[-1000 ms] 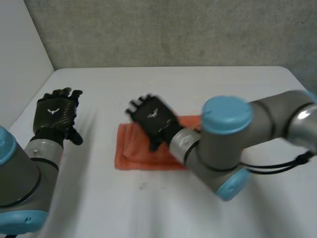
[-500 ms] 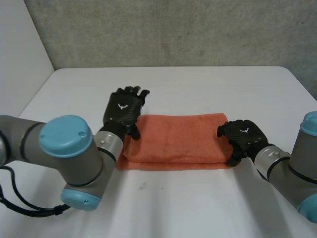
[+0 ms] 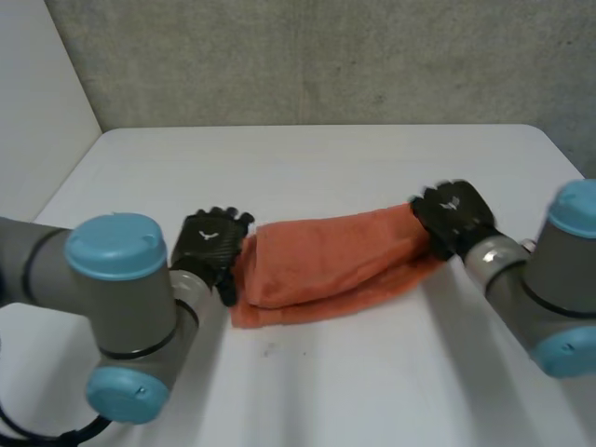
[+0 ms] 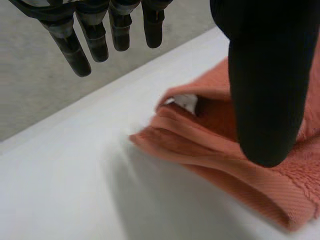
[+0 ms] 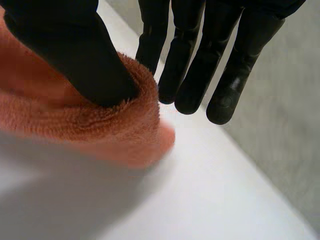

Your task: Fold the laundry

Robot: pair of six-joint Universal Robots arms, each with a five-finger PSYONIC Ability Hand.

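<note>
An orange towel (image 3: 326,265) lies folded lengthwise in the middle of the white table (image 3: 326,158). My left hand (image 3: 209,244) sits at the towel's left end, open. In the left wrist view its fingers (image 4: 85,45) are straight above the table and its thumb (image 4: 265,75) hangs over the layered towel end (image 4: 200,145). My right hand (image 3: 453,216) is shut on the towel's right end, which is raised off the table. In the right wrist view the thumb (image 5: 65,45) presses the towel fold (image 5: 75,120) against the fingers (image 5: 195,60) behind it.
A grey wall (image 3: 326,56) runs behind the table's far edge and a white panel (image 3: 37,102) stands at the left. Both grey arms reach in from the near corners.
My right hand went from the towel's left part to its right end, closed on it and lifted it. My left hand came in from the far left to the towel's left end.
</note>
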